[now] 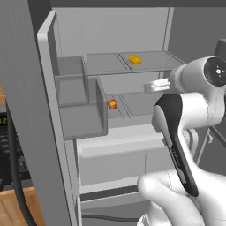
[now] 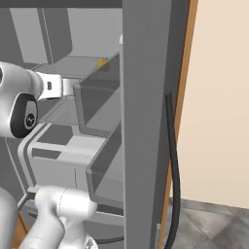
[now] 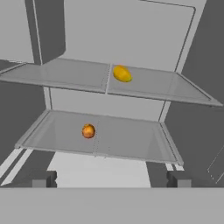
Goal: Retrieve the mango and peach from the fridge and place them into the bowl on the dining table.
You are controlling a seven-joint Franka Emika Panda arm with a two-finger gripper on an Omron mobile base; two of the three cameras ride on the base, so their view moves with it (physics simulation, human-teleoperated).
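Observation:
The fridge (image 1: 110, 31) stands open in front of me, its pale grey shelves in plain sight. On the upper shelf lies the yellow-orange mango (image 1: 135, 59) (image 3: 122, 73), with a sliver of it peeking past the door bin (image 2: 101, 62). One shelf lower and further left rests the small red-orange peach (image 1: 112, 104) (image 3: 88, 131). My gripper (image 3: 111, 179) hangs open and empty in front of the shelves, short of both fruits, with its fingertips (image 3: 43, 179) spread wide. The bowl and the dining table are out of view.
The left fridge door (image 1: 26, 110) is swung open with grey bins (image 1: 84, 114) jutting toward the shelves. The right door (image 2: 146, 121) with its dark handle (image 2: 172, 160) stands close on the other side. White drawers (image 1: 119, 154) sit below the shelves.

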